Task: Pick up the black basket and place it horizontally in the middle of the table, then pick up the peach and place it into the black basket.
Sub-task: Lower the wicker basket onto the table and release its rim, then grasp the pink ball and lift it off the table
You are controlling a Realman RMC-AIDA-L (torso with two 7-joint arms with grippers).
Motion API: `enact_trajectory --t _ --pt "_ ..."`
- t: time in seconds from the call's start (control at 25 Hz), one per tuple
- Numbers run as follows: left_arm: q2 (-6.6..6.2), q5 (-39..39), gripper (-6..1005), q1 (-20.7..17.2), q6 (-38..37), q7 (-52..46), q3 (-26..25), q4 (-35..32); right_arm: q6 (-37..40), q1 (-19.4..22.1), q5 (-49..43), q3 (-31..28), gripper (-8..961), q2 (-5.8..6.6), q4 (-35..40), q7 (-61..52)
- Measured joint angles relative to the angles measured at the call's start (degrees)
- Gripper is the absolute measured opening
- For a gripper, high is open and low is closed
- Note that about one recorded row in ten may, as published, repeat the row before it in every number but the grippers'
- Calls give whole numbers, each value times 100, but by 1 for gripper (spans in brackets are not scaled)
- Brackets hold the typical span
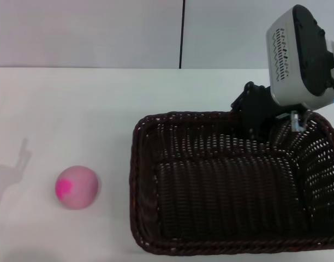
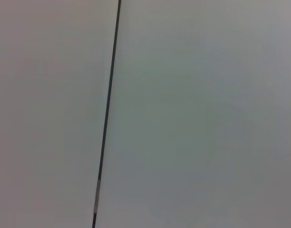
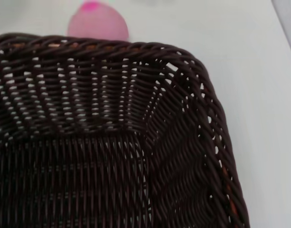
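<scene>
The black basket (image 1: 135, 180) stands upright on the white table (image 1: 74, 103), from the middle to the right, its long side running left to right, and it is empty. The peach (image 1: 76, 187), pale pink with a magenta blotch, lies on the table left of the basket, apart from it. My right gripper (image 1: 255, 115) is at the basket's far rim near its right corner. The right wrist view looks down into the basket (image 3: 136, 47), with the peach (image 3: 98, 26) beyond its rim. My left gripper is out of view.
A pale wall with a dark vertical seam (image 1: 182, 33) rises behind the table; the left wrist view shows only this wall and seam (image 2: 107, 114). An arm's shadow (image 1: 14, 169) falls on the table at the far left. The basket's near rim lies close to the table's front edge.
</scene>
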State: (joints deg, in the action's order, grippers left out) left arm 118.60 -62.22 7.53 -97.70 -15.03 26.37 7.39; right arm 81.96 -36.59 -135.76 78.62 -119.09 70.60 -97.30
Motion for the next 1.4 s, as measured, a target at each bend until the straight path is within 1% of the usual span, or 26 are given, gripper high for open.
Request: enact_trajectory --t 0.2,0.44,0.56,0.6,0.64,0.68,0.8,0.84,0.88,0.92,0.96,1.0,1.04,1.08,1.12,1.16,1.2,1.24,1.28,1.4 --pt "-4 0 775 23 17 0 0 0 -26 15 177 65 156 -3 2 -68" --pt "-6 0 775 11 21 -4 0 0 -94 60 264 60 218 -5 -104 -306" --pt "-14 0 776 1 -14 -35 0 0 -94 144 286 51 355 -9 16 -375" --pt "-20 0 776 -5 -55 -54 0 -1 -92 239 317 43 401 -10 169 -403" --pt "-23 0 776 -6 -80 -59 21 -15 -89 419 403 37 447 -10 427 -414" --pt "-23 0 776 -6 -80 -59 21 -15 -89 419 403 37 470 -10 427 -414" --pt "-34 0 776 -6 -86 -65 113 -55 -77 669 637 -14 537 0 698 -389" --pt "-42 -1 776 -3 -99 -68 167 -78 -60 819 748 -72 560 0 822 -348" --pt "-42 -1 776 -3 -99 -68 167 -78 -60 819 748 -72 582 0 822 -348" --pt "-48 0 776 -5 -108 -70 207 -106 -32 979 821 -157 605 -17 984 -378" --pt "-52 -5 776 -13 -120 -85 324 -181 -32 979 821 -157 627 -17 984 -378" --pt "-61 -32 776 -35 -126 -141 549 -334 -28 1079 879 -226 649 -29 1098 -453" --pt "-89 -180 776 -96 -94 -442 1154 -836 -43 1320 1148 -390 672 -60 1340 -629" --pt "-89 -180 776 -96 -94 -442 1154 -836 -43 1320 1148 -390 679 -60 1340 -629" --pt "-108 -275 777 -125 -43 -687 1405 -1100 -63 1575 1650 -613 687 -79 1501 -744" --pt "-127 -407 777 -161 38 -988 1649 -1406 -63 1575 1650 -613 694 -79 1501 -744" --pt "-155 -519 777 -184 110 -1254 1805 -1661 -59 1690 1970 -741 702 -78 1517 -760" --pt "-211 -963 777 -199 229 -1851 1892 -2180 -38 1913 2716 -966 702 -68 1448 -727" --pt "-211 -963 777 -199 229 -1851 1892 -2180 -38 1913 2716 -966 702 -68 1448 -727" --pt "-260 -1753 777 -164 432 -2630 1872 -2843 -26 2258 3776 -1242 701 -55 1241 -452"
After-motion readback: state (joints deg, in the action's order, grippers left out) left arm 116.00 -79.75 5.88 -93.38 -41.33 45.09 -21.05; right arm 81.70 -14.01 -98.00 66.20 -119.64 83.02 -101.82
